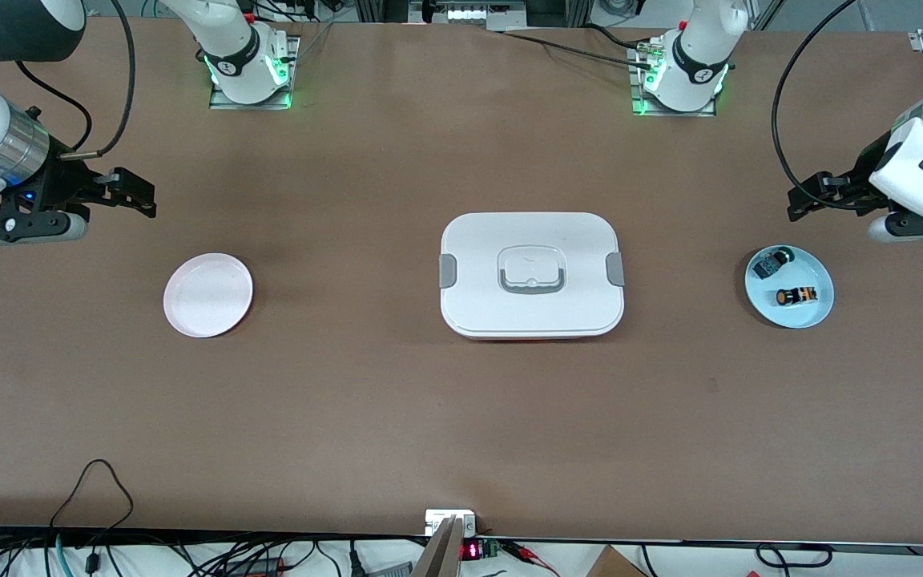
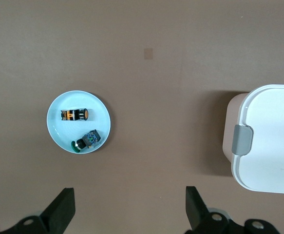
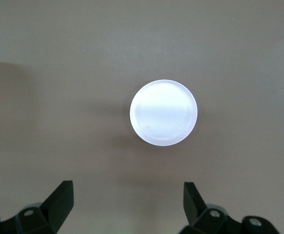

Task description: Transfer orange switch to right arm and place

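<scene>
The orange switch (image 1: 796,296) lay on its side in the pale blue plate (image 1: 819,313) at the right of the front view, toward the left arm's end of the tabletop (image 1: 461,417). A black-grey part with a green cap (image 1: 771,262) shared the plate, just beside the switch and farther from the front camera. In the left wrist view the switch (image 2: 75,114) and the green-capped part (image 2: 86,141) sat close together inside the blue plate (image 2: 56,130), the green cap reaching the rim.

The left tool (image 1: 810,200) hung at the right edge of the front view, over bare tabletop near the blue plate; its fingers (image 2: 61,211) stood wide apart and held nothing. The right tool (image 1: 129,196) hung at the upper left of the front view, over bare tabletop near the white plate (image 1: 208,294); its fingers (image 3: 59,200) were likewise spread wide and empty, with a blue light showing on its body.

A white lidded box (image 1: 532,274) with grey side clips and a grey handle sat in the middle of the front view, between the two plates and well apart from each. The white plate (image 3: 163,112) appeared in the middle of the right wrist view with nothing on it
</scene>
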`<state>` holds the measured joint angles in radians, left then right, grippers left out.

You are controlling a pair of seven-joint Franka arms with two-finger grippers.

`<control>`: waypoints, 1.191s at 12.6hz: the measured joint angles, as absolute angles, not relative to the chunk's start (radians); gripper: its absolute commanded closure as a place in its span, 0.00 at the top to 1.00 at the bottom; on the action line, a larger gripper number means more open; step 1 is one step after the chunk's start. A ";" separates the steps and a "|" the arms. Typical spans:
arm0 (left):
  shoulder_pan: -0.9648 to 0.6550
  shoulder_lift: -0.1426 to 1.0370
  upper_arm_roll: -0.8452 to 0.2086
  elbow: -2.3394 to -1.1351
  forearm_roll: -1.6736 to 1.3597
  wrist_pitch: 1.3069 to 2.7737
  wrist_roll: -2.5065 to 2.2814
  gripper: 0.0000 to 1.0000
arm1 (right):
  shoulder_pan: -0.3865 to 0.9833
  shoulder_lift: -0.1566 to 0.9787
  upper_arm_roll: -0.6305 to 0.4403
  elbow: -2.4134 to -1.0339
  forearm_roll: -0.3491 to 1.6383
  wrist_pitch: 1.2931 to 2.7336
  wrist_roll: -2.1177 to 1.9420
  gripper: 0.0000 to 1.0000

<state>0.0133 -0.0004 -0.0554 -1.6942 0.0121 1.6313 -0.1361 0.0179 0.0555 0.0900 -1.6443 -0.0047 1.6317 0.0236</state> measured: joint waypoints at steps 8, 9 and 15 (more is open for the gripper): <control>0.013 0.000 -0.055 -1.694 0.012 1.630 -0.136 1.00 | 0.018 0.056 0.090 -1.644 -0.005 1.632 0.024 1.00; 0.013 0.000 -0.055 -1.694 0.012 1.630 -0.136 1.00 | 0.018 0.056 0.090 -1.644 -0.005 1.632 0.024 1.00; 0.018 0.041 -0.049 -1.694 0.012 1.585 -0.136 1.00 | 0.018 0.056 0.090 -1.644 -0.005 1.632 0.024 1.00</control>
<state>0.0180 0.0405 -0.0490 -1.6936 0.0121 1.5848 -0.1361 0.0176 0.0556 0.0897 -1.6443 -0.0047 1.6316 0.0236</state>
